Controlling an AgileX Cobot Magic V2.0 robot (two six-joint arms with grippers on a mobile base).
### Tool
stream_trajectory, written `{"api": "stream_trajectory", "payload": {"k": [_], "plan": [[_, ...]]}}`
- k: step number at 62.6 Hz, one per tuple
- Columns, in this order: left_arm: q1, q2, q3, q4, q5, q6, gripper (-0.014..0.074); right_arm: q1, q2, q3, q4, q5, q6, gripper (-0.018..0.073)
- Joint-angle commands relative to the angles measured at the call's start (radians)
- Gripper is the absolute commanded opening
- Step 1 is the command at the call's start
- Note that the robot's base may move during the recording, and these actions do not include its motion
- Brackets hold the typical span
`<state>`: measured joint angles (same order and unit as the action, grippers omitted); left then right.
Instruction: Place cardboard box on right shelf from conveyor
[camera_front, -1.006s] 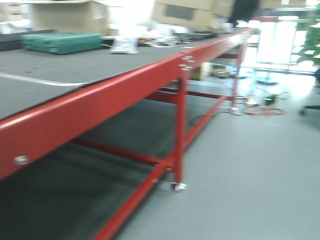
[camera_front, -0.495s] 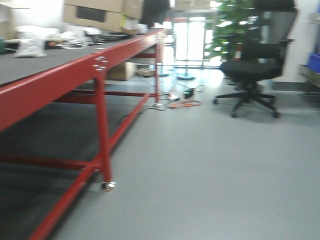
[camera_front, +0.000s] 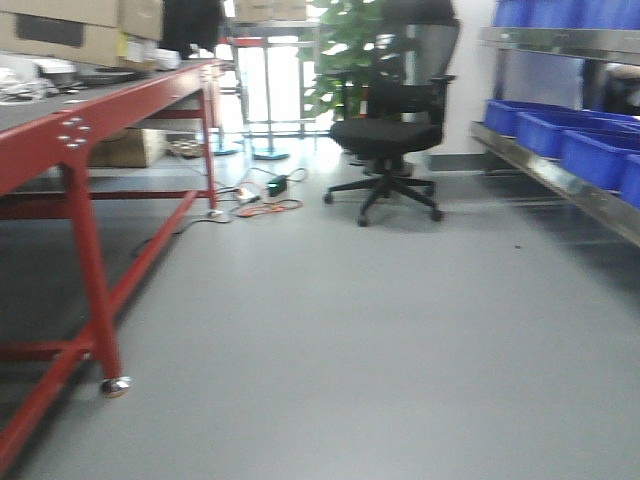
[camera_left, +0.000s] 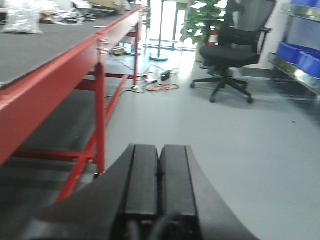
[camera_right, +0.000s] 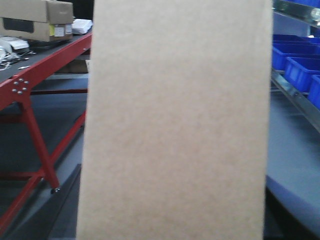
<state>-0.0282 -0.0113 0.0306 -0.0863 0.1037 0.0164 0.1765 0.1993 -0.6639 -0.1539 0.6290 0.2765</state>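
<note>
The box (camera_right: 175, 120) stands upright, clamped between the dark fingers of the right pincer (camera_right: 172, 215), off the conveyor (camera_left: 40, 50) to its left, with the shelf (camera_front: 560, 185) of blue bins (camera_front: 590, 155) to its right. The left pincer (camera_left: 160, 150) is closed and empty.

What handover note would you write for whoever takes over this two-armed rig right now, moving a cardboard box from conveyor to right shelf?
Left gripper: fingers shut, empty.
Right gripper: shut on the plain tan cardboard box.
Red-framed conveyor with dark grey belt lies to the left; shiny stainless steel shelf, carrying blue plastic bins, lies to the right.
Done: box is off the belt.
Left to do: approach the shelf, set the box on it, release.
</note>
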Motion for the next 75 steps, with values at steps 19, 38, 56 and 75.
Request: {"api": "stream_trajectory", "payload": {"k": [19,38,56,75], "plan": [[-0.007,-0.013,-0.003,-0.005,-0.090,-0.005,-0.0119,-0.004,0.017,-0.029,-0.014,-0.104,-0.008,0.0216],[-0.034,-0.014,-0.003,-0.005,-0.090,-0.005,-0.0119,-0.004,0.017,-0.029,-0.014,-0.104,-0.008,0.0216],[-0.034,-0.014,-0.003,-0.005,-0.090,-0.005,-0.0119,-0.004,0.022,-0.029,-0.014,-0.103,-0.008,0.0216],[-0.034,-0.014,-0.003,-0.005,-0.090,-0.005,-0.0119,-0.004,0.022,-0.029,-0.014,-0.103,-0.008,0.0216]]}}
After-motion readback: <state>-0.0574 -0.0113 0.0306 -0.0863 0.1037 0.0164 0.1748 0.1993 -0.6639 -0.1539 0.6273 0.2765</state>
